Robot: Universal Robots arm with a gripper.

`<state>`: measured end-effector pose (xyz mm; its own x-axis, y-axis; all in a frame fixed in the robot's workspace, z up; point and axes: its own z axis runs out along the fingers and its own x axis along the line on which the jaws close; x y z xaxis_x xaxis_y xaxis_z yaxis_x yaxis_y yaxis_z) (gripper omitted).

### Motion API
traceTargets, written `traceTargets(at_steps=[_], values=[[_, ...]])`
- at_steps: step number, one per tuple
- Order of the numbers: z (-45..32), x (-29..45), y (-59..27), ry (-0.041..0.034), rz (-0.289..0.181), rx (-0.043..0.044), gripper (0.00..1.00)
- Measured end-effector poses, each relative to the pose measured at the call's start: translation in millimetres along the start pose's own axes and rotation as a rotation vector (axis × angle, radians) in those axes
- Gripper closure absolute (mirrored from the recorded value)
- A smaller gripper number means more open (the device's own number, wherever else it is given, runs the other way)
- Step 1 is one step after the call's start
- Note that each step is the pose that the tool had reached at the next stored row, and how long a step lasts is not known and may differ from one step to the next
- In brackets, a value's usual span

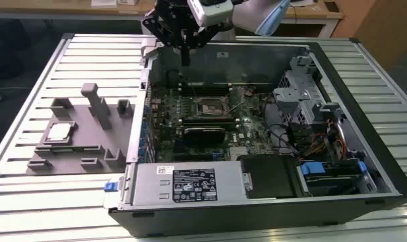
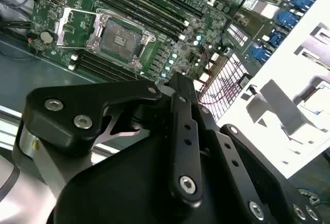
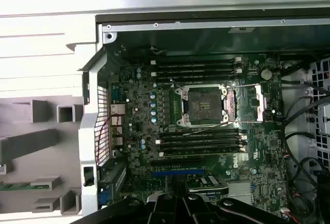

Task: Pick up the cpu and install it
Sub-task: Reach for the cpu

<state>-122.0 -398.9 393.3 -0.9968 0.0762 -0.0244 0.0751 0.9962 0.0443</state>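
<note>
While the cpu (image 1: 58,132) sits flat, shiny side up, in a pocket of the grey fixture (image 1: 89,151) on the surface (image 1: 28,201), the claw (image 1: 185,60) hangs over the far wall of the computer case (image 1: 257,212). Its fingers are pressed together on nothing, well apart from the chip. Case lies on its side so the board faces up, and the socket (image 3: 205,104) has its frame flipped open, I'd guess so the chip can drop straight in.

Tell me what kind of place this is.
Probably a robotics lab or test bench for PC assembly. An open computer case lies on a slatted metal table. A grey fixture block beside it holds the cpu, and wooden desks stand behind.
</note>
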Motion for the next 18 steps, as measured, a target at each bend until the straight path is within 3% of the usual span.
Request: traceTargets(at_steps=[6,18], values=[[0.0,0.6,0.0,0.0,0.0,0.0,0.89],[-0.2,9.1,-0.7,-0.0001,0.0,-0.0001,0.89]])
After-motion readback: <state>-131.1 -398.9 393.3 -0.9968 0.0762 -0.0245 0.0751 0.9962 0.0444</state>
